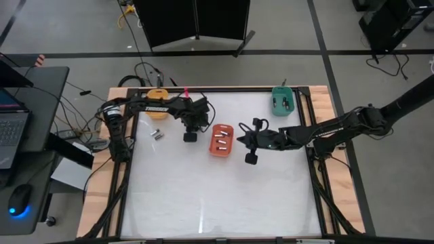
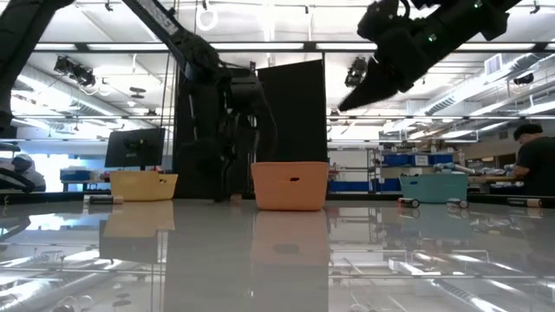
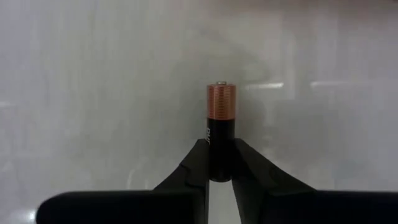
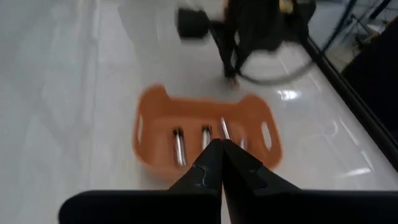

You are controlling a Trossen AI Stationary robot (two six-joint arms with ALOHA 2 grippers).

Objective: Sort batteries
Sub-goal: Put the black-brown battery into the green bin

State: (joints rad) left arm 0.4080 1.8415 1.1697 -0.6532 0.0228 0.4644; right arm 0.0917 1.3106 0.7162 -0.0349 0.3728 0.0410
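The red-orange tray sits near the middle of the tabletop and serves as the landmark. In the right wrist view it holds several slim batteries lying side by side. The right hand hangs just beside this tray on its right, above the tabletop, with its fingers clenched together on nothing. In the low view that hand shows well above the tray.

Just left of the tray, the left hand is down at the tabletop. In the left wrist view its fingers are grasping a battery by its dark lower part; the cell lies flat, lengthwise between them, its copper band and small silvery tip clear beyond the fingertips.

Farther left of the tray, two more batteries lie loose on the tabletop, close together. Beyond them, toward the far left corner, stands a yellow-orange tray. Far right of the landmark, at the back edge, a teal tray holds a few cells.
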